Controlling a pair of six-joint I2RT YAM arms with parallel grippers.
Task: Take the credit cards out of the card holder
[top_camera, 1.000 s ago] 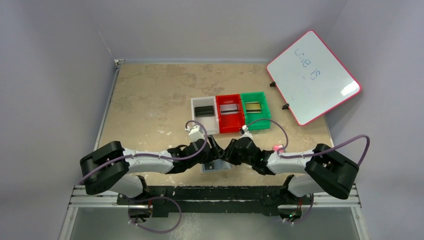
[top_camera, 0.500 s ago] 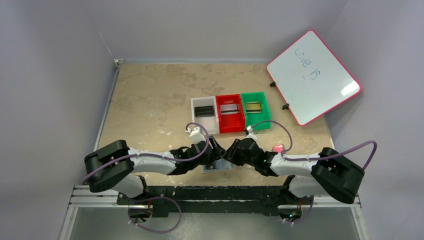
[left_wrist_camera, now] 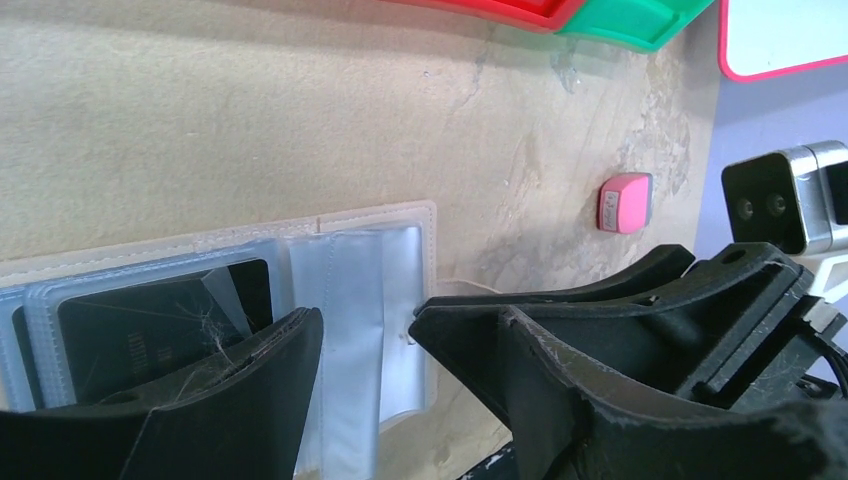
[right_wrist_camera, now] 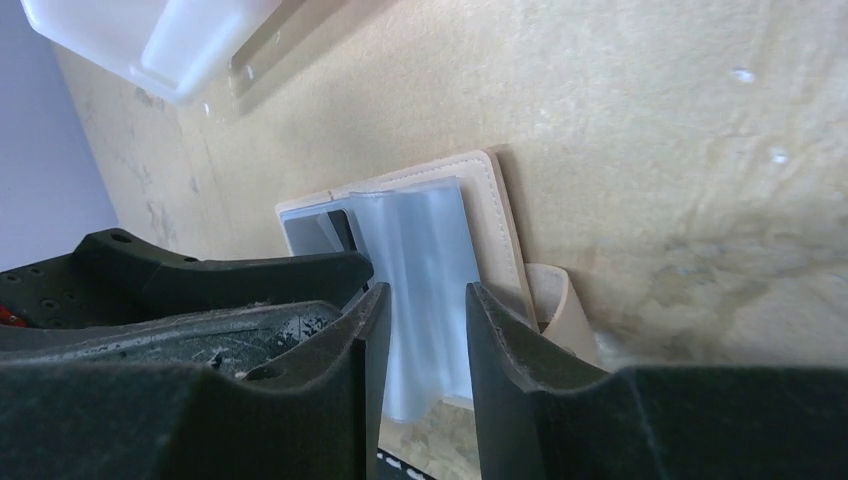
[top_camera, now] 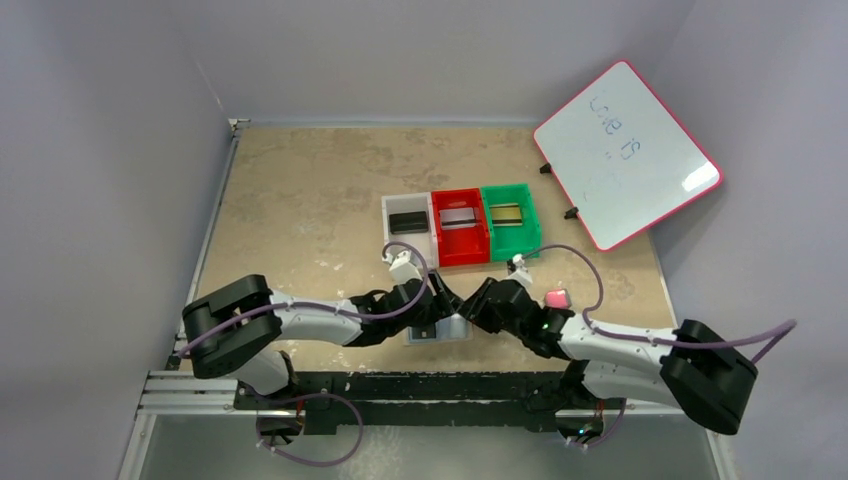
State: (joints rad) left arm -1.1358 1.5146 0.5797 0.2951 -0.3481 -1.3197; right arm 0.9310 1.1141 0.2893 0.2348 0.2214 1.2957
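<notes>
The card holder (top_camera: 441,332) lies open near the table's front edge, tan rim and grey-blue lining up. A black credit card (left_wrist_camera: 150,325) sits in its left pocket and also shows in the right wrist view (right_wrist_camera: 312,236). The right pocket (left_wrist_camera: 360,300) looks empty. My left gripper (left_wrist_camera: 368,325) is open, its fingers straddling the wallet's right pocket. My right gripper (right_wrist_camera: 424,305) is open by a narrow gap over the wallet's right pocket (right_wrist_camera: 425,260), beside the snap tab (right_wrist_camera: 553,298). In the top view both grippers, left (top_camera: 443,303) and right (top_camera: 478,306), meet over the wallet.
Three bins stand behind: clear (top_camera: 393,235) with a black card (top_camera: 407,222), red (top_camera: 461,250) with a silvery card (top_camera: 458,217), green (top_camera: 512,245) with a gold card (top_camera: 507,213). A pink-red block (top_camera: 556,298) lies to the right. A pink-framed whiteboard (top_camera: 627,152) leans at the back right.
Both arms have stretched to the right and the grippers have shifted slightly right over the wallet. The wallet has slid a little to the right.
</notes>
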